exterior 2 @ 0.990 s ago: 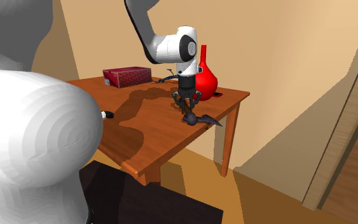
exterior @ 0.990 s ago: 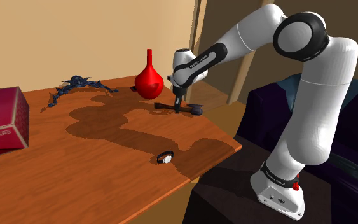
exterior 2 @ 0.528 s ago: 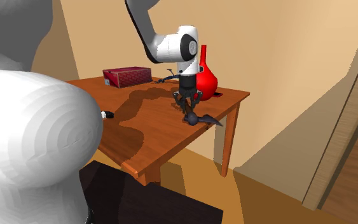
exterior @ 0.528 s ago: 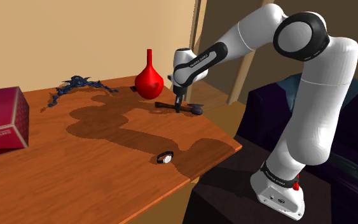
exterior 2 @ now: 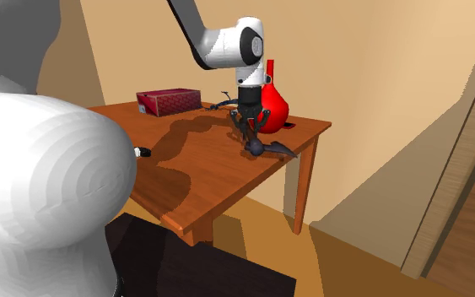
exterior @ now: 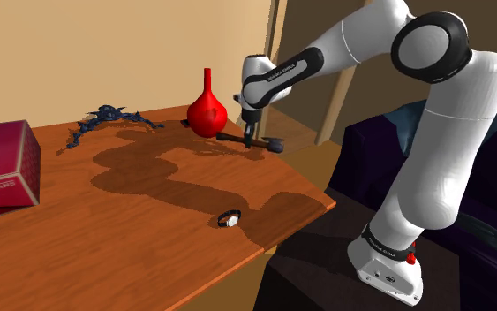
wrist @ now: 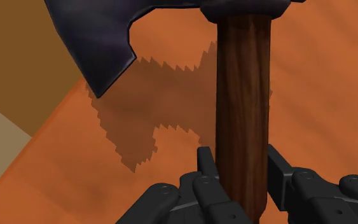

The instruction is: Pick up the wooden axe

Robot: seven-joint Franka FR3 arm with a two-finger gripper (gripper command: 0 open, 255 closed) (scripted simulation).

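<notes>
Gripper (wrist: 241,167) has raised axe (wrist: 242,83) off the table (exterior: 149,231).

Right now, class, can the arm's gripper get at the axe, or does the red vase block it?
Probably yes: the gripper has its fingers clasped on the axe at its brown handle, one on each side. The red vase stands beside them, not between fingers and handle.

axe handle (wrist: 242,108): dark brown wood, visible grain, smooth. axe head (wrist: 98,38): dark, matt, metal-like. table (wrist: 336,95) under axe: reddish wood, smooth, low sheen. vase (exterior: 207,115) beside axe: red, glossy. gripper (wrist: 241,159): black, matt.
</notes>
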